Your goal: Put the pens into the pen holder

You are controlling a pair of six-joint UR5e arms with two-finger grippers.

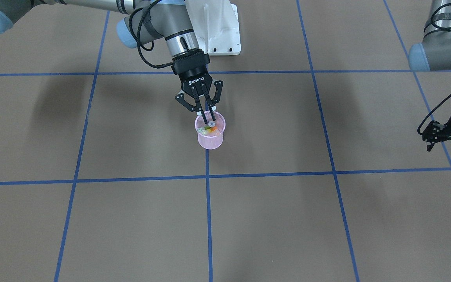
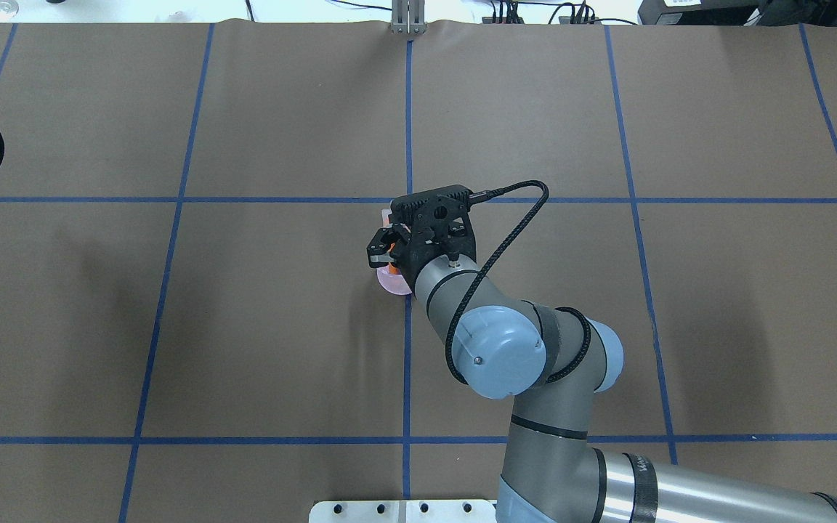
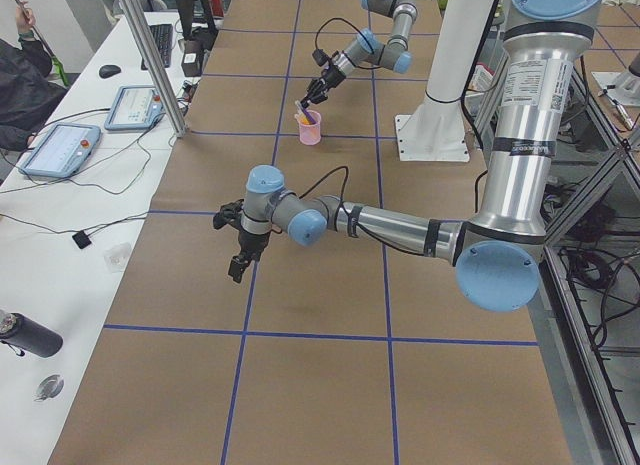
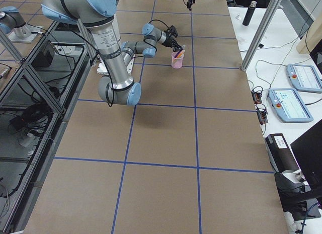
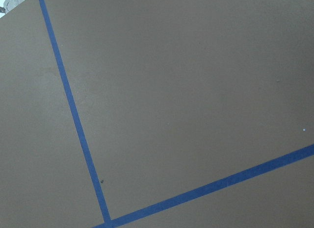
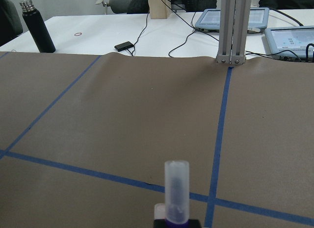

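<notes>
Right tool (image 1: 208, 119) is holding the purple pen (image 6: 176, 191) over the pink pen holder (image 1: 211, 141).
Jaws are nearly closed but opening, holder just below; the pen is already dipping inside the rim.

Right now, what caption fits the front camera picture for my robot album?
The right gripper holds a purple pen at the mouth of the pink cup, other pens already inside.

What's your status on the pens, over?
Right hand releasing purple pen over pen holder. Other pens inside. Left hand aside, open. No obstruction seen.
</notes>
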